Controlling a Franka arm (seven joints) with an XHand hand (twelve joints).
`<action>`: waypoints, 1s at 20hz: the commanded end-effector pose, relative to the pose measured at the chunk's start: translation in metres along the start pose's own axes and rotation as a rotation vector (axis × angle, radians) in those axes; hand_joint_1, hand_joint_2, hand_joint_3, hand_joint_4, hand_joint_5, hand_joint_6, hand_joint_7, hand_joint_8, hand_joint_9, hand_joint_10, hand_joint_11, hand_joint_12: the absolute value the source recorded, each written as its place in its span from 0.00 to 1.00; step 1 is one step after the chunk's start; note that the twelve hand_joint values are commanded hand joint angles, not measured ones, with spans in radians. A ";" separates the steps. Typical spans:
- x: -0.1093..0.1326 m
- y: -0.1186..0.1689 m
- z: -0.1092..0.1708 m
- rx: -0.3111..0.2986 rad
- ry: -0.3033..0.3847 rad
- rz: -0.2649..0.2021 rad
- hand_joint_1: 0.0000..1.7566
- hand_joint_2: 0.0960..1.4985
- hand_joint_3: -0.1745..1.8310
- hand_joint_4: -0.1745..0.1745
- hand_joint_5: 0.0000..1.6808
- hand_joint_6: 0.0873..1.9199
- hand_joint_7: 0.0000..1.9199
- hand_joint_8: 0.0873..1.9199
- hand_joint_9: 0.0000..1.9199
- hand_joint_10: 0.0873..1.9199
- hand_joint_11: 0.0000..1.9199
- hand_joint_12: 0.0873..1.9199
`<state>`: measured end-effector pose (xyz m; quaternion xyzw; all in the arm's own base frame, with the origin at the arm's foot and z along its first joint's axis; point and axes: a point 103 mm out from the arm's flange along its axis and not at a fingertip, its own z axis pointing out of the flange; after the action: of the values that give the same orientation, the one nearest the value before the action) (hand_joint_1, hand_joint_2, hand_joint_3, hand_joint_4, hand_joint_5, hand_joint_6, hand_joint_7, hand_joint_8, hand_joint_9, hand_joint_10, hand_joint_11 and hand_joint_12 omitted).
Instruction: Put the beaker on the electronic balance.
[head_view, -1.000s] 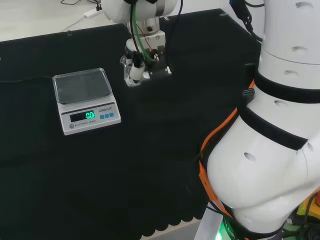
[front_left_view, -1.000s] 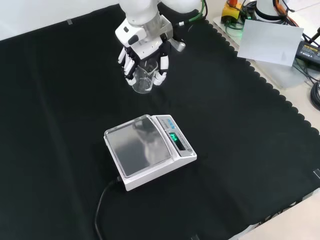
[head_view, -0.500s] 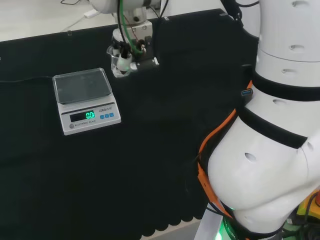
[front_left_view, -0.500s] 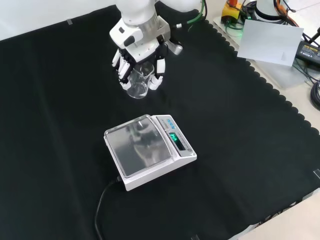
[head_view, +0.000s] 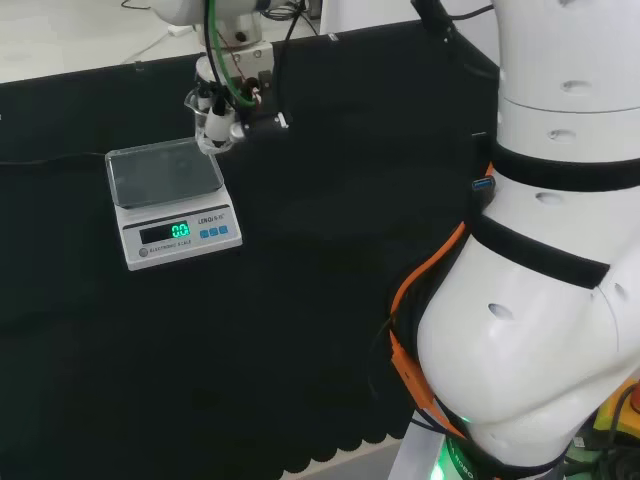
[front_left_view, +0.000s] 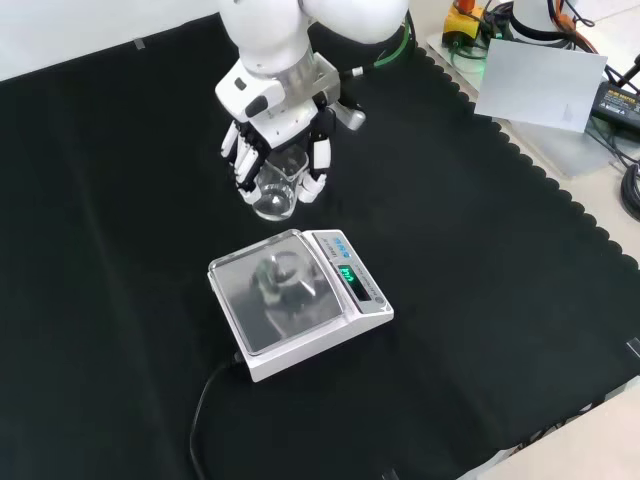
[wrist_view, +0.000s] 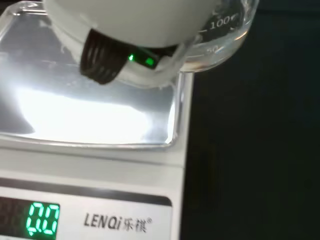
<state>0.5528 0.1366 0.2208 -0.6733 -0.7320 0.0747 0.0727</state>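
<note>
Clear glass beaker (front_left_view: 277, 187) hangs in the hand (front_left_view: 276, 125), fingers (front_left_view: 318, 167) curled round it, just above the far edge of the scale (front_left_view: 297, 301) on the black surface (front_left_view: 120, 250).

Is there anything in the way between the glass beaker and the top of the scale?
Nothing visible is. The hand holds the beaker in the air beside the electronic balance, near its far edge in the front view. The shiny weighing pan is bare, and only air lies between them.

Bright overhead light; glare on balance pan (wrist_view: 90, 117).
</note>
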 end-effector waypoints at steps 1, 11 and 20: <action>0.022 0.028 0.000 0.014 -0.016 -0.054 0.70 0.30 0.42 0.27 0.45 0.48 0.56 0.32 0.61 0.22 0.37 0.63; 0.034 0.062 0.020 0.044 -0.035 -0.087 0.70 0.30 0.42 0.27 0.45 0.48 0.56 0.33 0.61 0.22 0.37 0.63; 0.049 0.075 0.053 0.095 -0.051 -0.112 0.70 0.30 0.42 0.26 0.45 0.48 0.56 0.33 0.61 0.22 0.37 0.63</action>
<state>0.6138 0.1828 0.1712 -0.6352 -0.7606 0.1046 0.0841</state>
